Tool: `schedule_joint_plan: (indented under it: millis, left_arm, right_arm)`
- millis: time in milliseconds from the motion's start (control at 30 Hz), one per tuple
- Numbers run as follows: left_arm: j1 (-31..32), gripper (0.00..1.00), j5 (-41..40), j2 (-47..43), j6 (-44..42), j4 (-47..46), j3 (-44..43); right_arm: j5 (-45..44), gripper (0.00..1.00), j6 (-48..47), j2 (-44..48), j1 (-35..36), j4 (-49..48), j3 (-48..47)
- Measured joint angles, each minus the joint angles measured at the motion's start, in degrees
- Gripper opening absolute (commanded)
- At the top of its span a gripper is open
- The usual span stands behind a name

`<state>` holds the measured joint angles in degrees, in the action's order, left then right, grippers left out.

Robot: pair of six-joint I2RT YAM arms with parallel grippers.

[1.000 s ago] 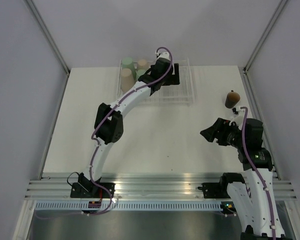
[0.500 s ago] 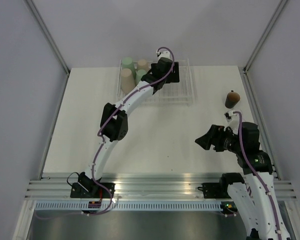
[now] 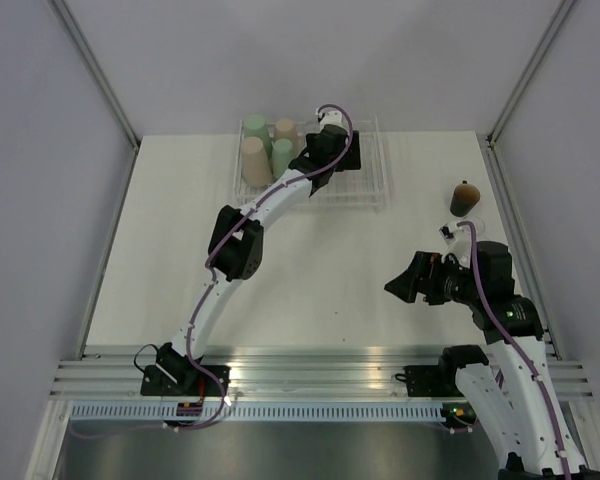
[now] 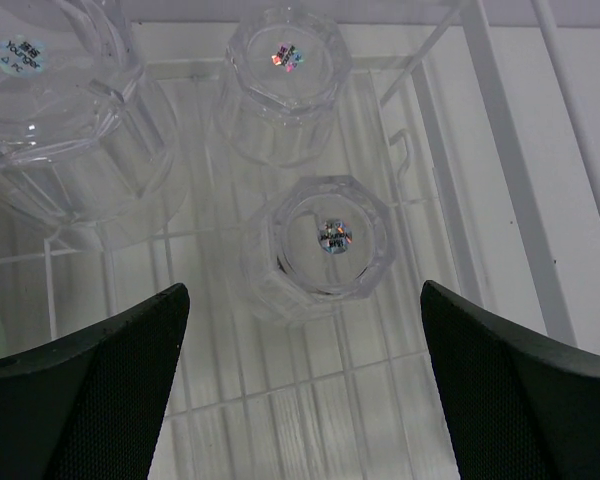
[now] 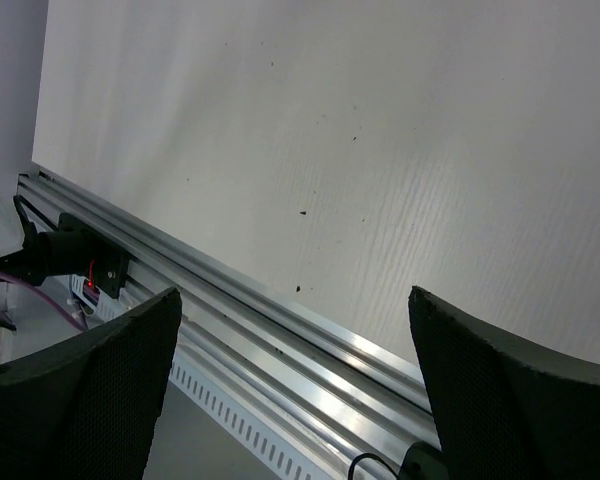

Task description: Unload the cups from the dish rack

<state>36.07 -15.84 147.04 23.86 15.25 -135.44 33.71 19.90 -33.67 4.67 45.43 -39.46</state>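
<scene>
Your left gripper [image 4: 305,288] spread wide above a clear faceted cup [image 4: 325,240] in the white wire dish rack [image 4: 480,150] at the far edge of the bench [image 3: 330,260], your right gripper [image 5: 293,294] wide, empty, near the right edge.

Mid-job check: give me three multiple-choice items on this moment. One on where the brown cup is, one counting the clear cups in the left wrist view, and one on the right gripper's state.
1. The dark brown cup stands:
A) on the table, right of the dish rack
B) inside the rack
C) in a gripper

2. Clear cups showing in the left wrist view:
A) one
B) five
C) three

3. The right gripper is:
A) shut on a tumbler
B) open and empty
C) shut on the brown cup

Answers:
1 A: the top view shows it on the table beyond the rack's right edge.
2 C: three see-through cups sit on the wire grid.
3 B: its fingers stand wide apart with only table and rail between them.
</scene>
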Motion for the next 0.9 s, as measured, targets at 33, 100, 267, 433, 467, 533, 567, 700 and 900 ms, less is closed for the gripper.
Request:
schedule_joint_plan:
  millis: [33,100,267,433,467,533,567,700,900]
  left_arm:
    - [0.0,1.00,-0.3,0.2,0.0,-1.0,0.0]
    - [0.1,1.00,-0.9,0.6,0.0,-2.8,0.0]
    - [0.6,1.00,-2.5,1.7,-0.3,-7.6,0.0]
    - [1.3,0.99,-3.5,3.4,-0.4,-11.1,0.0]
    - [1.3,0.98,-3.7,3.7,-0.4,-11.2,0.0]
    - [1.5,0.89,-4.0,4.5,-0.6,-12.2,0.0]
    - [1.5,0.85,-4.3,4.9,-0.8,-12.5,0.0]
    - [1.4,0.49,-5.3,5.6,-1.6,-13.5,0.0]
    - [1.2,0.24,-6.7,5.6,-2.5,-15.8,-0.3]
  right_arm:
    - [0.1,0.98,0.0,-0.1,0.1,0.0,0.0]
    - [0.1,0.98,0.0,-0.5,0.3,0.0,-0.1]
    - [0.1,0.98,0.0,-1.6,1.0,-0.1,-0.7]
    - [0.1,0.98,0.0,-2.2,1.5,-0.9,-1.1]
    - [0.1,0.98,0.0,-2.3,1.6,-1.0,-1.1]
    - [0.0,0.98,0.0,-2.5,1.6,-1.4,-1.1]
    - [0.0,0.98,0.0,-2.6,1.8,-1.5,-1.1]
    - [-0.1,0.98,0.2,-2.8,2.3,-2.1,-1.1]
    - [-0.6,0.98,0.2,-2.8,2.7,-2.2,-1.1]
